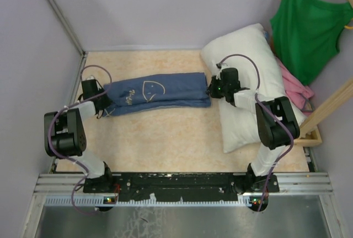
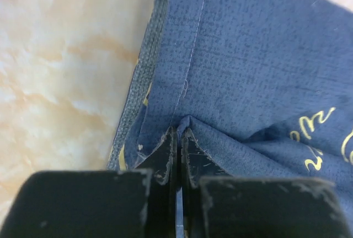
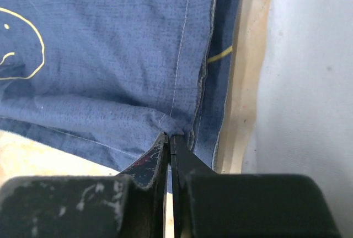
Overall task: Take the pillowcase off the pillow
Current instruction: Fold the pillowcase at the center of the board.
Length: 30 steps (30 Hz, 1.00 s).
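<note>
pinching a small fold of cloth between pressed-together fingers, the left gripper [image 2: 177,130] holds one stitched end of the pillowcase [image 1: 160,90] close to the left edge of the table [image 1: 165,139]. the right gripper [image 3: 168,136], its fingers likewise shut tight on a tuck of fabric, grips the opposite end, where a second layer shows at the hem and suggests the open mouth. between the two, the dark blue case with pale drawn marks lies stretched in a flat band across the middle of the table, slightly nearer the far edge.

the pillow [image 1: 242,50], bare and white, rests along the right edge from the far right corner toward the near side, with the right arm reaching over it. a thin strip of tabletop shows between the case's hem and the pillow, so the two appear just beside each other but apart. a green tank top [image 1: 306,28] hangs at the far right corner above a pink garment [image 1: 295,86].

the cover looks to be off, and what remains is likely setting it down cleanly. doing that well calls for both grips moving together, keeping the band taut but not strained, drifting toward the left edge so the hem does not snag the pillow. each pinch is shallow, so a jerk could slip the cloth; letting go is best done only once the case lies flat.
</note>
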{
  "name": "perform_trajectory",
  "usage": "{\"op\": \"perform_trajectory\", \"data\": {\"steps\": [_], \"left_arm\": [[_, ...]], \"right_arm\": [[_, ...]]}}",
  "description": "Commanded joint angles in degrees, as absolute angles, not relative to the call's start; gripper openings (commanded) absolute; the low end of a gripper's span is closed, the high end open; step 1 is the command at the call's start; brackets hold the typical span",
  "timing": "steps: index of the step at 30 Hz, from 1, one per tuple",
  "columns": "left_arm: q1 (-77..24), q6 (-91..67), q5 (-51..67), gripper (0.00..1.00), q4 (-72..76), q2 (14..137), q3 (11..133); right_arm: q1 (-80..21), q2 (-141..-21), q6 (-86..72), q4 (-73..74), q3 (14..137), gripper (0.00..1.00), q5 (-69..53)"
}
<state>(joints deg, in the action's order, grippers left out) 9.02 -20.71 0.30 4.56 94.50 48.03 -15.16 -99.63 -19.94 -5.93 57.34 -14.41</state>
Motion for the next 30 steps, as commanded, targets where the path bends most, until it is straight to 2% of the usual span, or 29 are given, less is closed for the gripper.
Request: {"op": "perform_trajectory", "data": {"steps": [1, 2, 3, 4, 6, 7, 8, 9, 12, 14, 15, 17, 20, 21, 22, 27, 30], "left_arm": [[9.06, -23.99, 1.78, 0.0, 7.84, 91.61, 43.2], [9.12, -24.04, 2.09, 0.03, 8.76, 90.15, 41.86], [9.06, -24.07, 2.36, 0.12, 10.04, 88.37, 40.44], [8.88, -24.08, 2.4, 0.25, 11.6, 86.23, 38.87], [8.25, -24.06, 1.79, 0.46, 14.68, 80.96, 35.83], [7.75, -23.89, 1.23, 0.83, 15.31, 77.97, 35.22], [7.08, -23.64, 0.37, 0.98, 15.41, 75.21, 35.09], [6.06, -23.29, -0.54, 1.0, 15.34, 72.67, 35.28], [1.08, -21.86, -4.42, 1.0, 14.1, 67.58, 38.26], [-2.98, -20.35, -7.27, 0.98, 11.1, 69.34, 42.2], [-5.27, -19.2, -7.96, 0.91, 9.15, 71.39, 44.44], [-7.72, -18.51, -9.58, 0.73, 5.84, 75.75, 47.61], [-8.22, -20.15, -8.94, 0.4, 5.47, 80.55, 47.79], [-8.22, -21.01, -8.86, 0.3, 5.38, 81.92, 47.29], [-8.18, -22.0, -8.9, 0.26, 5.59, 82.47, 46.33], [-6.93, -26.1, -5.44, 0.13, 7.71, 85.34, 39.53], [-5.48, -27.6, -3.26, 0.09, 9.17, 84.87, 35.97]], "right_arm": [[-14.41, -100.52, -25.89, -7.8, 56.66, 0.09, -14.17], [-14.41, -100.72, -26.48, -8.01, 56.15, 0.15, -14.23], [-14.41, -100.56, -26.95, -8.53, 55.53, 0.2, -14.37], [-14.48, -100.44, -27.22, -9.38, 55.03, 0.33, -14.72], [-15.04, -99.39, -26.21, -10.36, 55.09, 0.59, -15.49], [-15.71, -98.13, -25.53, -10.41, 55.26, 0.69, -14.01], [-16.6, -96.55, -24.49, -10.52, 55.53, 0.76, -11.87], [-17.74, -95.4, -23.21, -10.39, 55.93, 0.82, -8.79], [-22.72, -90.66, -18.18, -8.76, 59.38, 0.89, 0.99], [-26.26, -91.72, -14.84, -6.27, 63.81, 0.84, 5.55], [-27.9, -93.76, -13.93, -3.75, 66.48, 0.77, 6.62], [-29.14, -98.32, -14.18, -0.6, 71.13, 0.52, 6.77], [-29.51, -102.26, -16.21, 0.45, 72.19, 0.17, 4.19], [-29.48, -103.06, -17.18, -0.02, 71.23, 0.08, 3.59], [-29.45, -103.57, -18.19, -0.96, 69.75, 0.01, 3.34], [-25.83, -106.21, -25.11, -6.31, 60.31, 0.0, -3.52], [-24.4, -106.32, -27.18, -8.32, 56.21, 0.0, -4.79]]}}
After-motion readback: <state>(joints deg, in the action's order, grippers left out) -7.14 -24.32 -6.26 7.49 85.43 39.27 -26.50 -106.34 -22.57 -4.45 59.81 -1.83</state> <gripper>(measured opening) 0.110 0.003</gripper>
